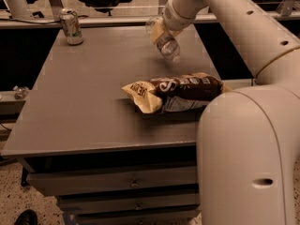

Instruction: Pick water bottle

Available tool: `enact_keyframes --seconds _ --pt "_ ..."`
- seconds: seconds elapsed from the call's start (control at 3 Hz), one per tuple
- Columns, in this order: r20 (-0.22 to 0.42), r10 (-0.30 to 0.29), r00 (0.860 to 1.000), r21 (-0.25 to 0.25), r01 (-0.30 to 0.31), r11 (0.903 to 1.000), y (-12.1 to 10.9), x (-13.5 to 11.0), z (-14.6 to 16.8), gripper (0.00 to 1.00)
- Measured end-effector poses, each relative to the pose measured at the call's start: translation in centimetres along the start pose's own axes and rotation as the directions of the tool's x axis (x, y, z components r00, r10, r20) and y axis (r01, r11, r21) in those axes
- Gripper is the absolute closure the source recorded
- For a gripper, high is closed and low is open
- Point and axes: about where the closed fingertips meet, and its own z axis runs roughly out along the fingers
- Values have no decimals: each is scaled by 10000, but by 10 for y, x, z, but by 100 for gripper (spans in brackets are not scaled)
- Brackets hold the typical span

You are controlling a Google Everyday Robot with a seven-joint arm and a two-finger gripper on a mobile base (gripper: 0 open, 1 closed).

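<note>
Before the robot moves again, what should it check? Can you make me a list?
1. Gripper has the water bottle: ok. It is closed on the bottle over the far side of the table.
2. Bottle lifted clear of the table: cannot tell. Its lower end is close to the tabletop.
3. Right thing grabbed: ok. The soda can stands alone at the far left corner.
4. Chip bag out of the way: ok. It lies nearer the front edge, apart from the bottle.
5. Bottle held upright: not ok. It hangs tilted, so lift slowly.
</note>
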Motion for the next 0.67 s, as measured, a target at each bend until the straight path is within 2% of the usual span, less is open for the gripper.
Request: enact_keyframes --seconds 0.33,0.67 --pt "1144 -923 9891 -1392 1079 9844 46 -25 -18 100" --pt "2226 -1586 9619 -2420 2121 9468 99 -46 -39 100"
